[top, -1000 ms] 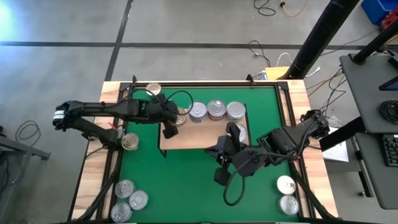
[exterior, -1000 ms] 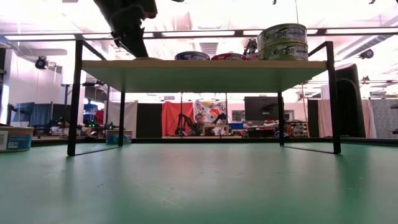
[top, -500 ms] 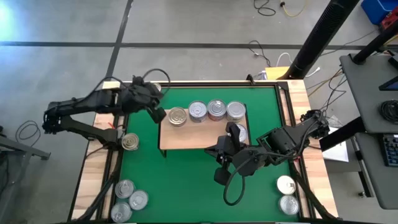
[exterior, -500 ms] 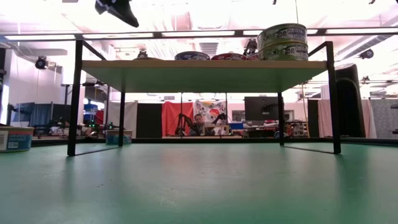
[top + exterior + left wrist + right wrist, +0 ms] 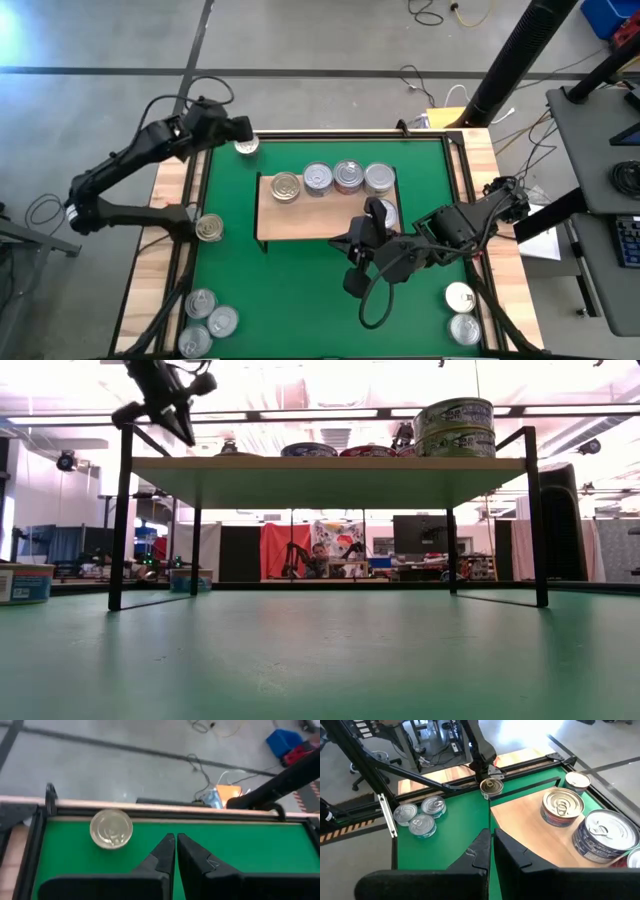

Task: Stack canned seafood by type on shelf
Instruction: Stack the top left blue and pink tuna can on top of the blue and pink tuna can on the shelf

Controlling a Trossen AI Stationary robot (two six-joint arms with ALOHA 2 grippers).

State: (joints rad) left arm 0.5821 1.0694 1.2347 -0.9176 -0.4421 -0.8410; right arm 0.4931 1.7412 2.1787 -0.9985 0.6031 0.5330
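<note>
**Four tins in the row, a stack begun, loose tins still all round**

At the far left corner of the large green mat [image 5: 300, 270] my left pincer [image 5: 243, 128] hangs closed on nothing, just beside a lone silver round tin [image 5: 247, 146] lying near the mat's far edge. Nearer me on that side, a gold-toned tin [image 5: 209, 228] sits at the mat's left border, and three silver tins [image 5: 207, 325] cluster at the near left corner.

The low light-wood shelf on thin black legs [image 5: 300, 222] stands mid-mat. Along its far edge runs a row of four tins: a gold-lidded one [image 5: 286, 186] first, then three silvery ones [image 5: 347, 177]. In the low view, a two-high stack [image 5: 453, 428] shows at the shelf's right end. So I judge the job partly done, with seven loose tins left to bring up.

My right pincer [image 5: 356, 281], also closed and empty, rests over the mat at the shelf's near right corner. Two more silver tins [image 5: 462, 312] wait at the near right corner.

Beyond the wooden tabletop [image 5: 165, 245] lie cables on the grey floor; nothing blocks the lone far tin.
</note>
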